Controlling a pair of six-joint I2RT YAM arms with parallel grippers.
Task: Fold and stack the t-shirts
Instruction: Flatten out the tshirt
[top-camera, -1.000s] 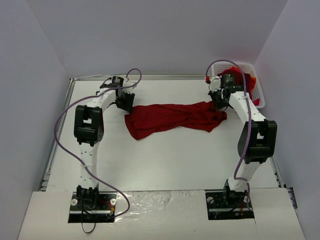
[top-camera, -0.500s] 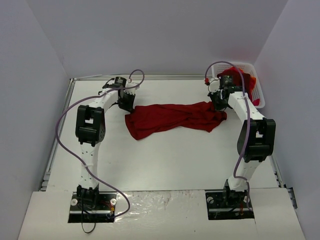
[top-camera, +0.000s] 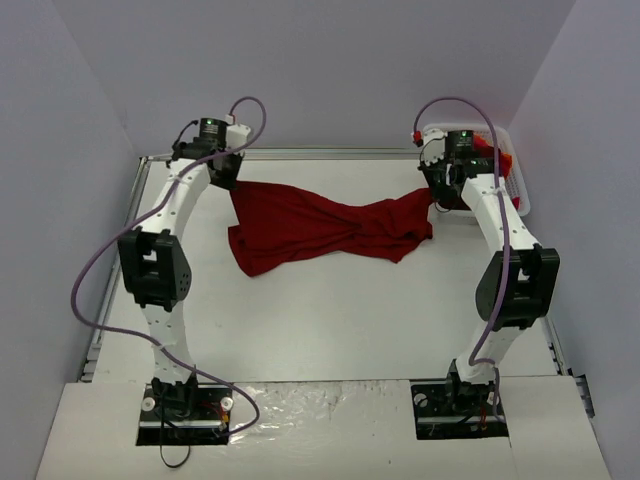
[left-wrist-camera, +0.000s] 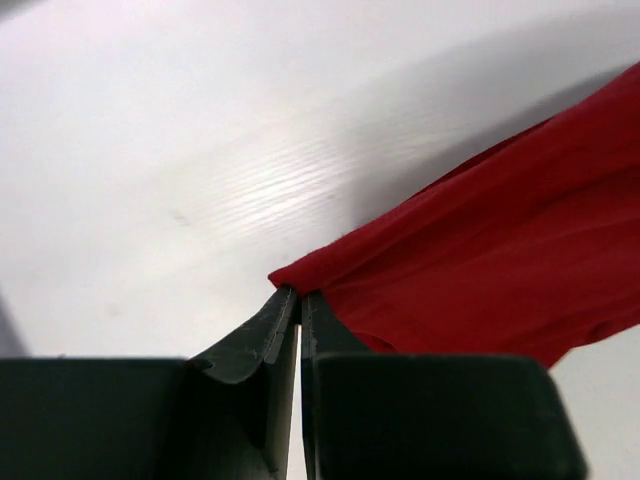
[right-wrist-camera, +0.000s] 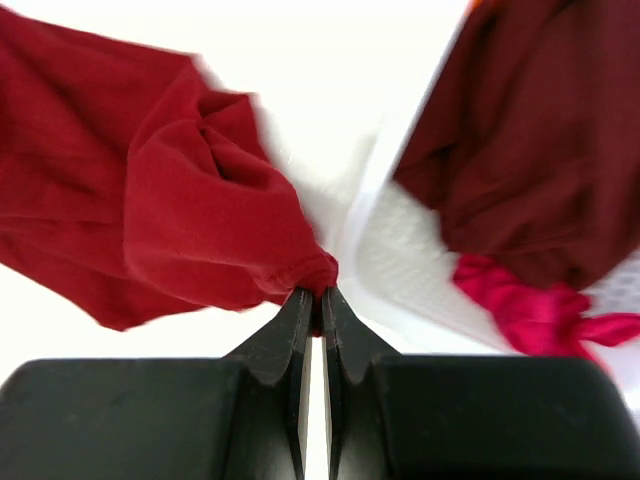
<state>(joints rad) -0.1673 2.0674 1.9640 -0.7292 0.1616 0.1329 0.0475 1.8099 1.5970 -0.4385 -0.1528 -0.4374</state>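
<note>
Status: early, by our read. One dark red t-shirt (top-camera: 320, 228) is out of the white mesh basket (top-camera: 519, 192) and strung between both arms, stretching leftward from the basket across the counter (top-camera: 330, 330).

- Left end effector (left-wrist-camera: 298, 298): at the shirt end farthest from the basket. Jaws are pinched fully together on a thin corner of cloth.
- Right end effector (right-wrist-camera: 312, 298): just beside the basket's left wall. Jaws are closed on a bunched bit of the same shirt. Hem or sleeve, we can't tell.
- Both gripped ends look raised. The middle sags, twisted and creased, and one lobe at the end away from the basket droops onto the counter.

Done: one shirt pulled out and held at two points.
Not done: it isn't flat yet, we see no fold in it, and there's no stack anywhere outside the basket.

At least two more are in the basket, a dark red shirt (right-wrist-camera: 510, 130) and a brighter pink-red one (right-wrist-camera: 530, 310). We can't count any further ones under them.

Left, as we judge it: spread this shirt flat, fold it, set it down, then repeat for whatever the basket holds. That's most of the job.
</note>
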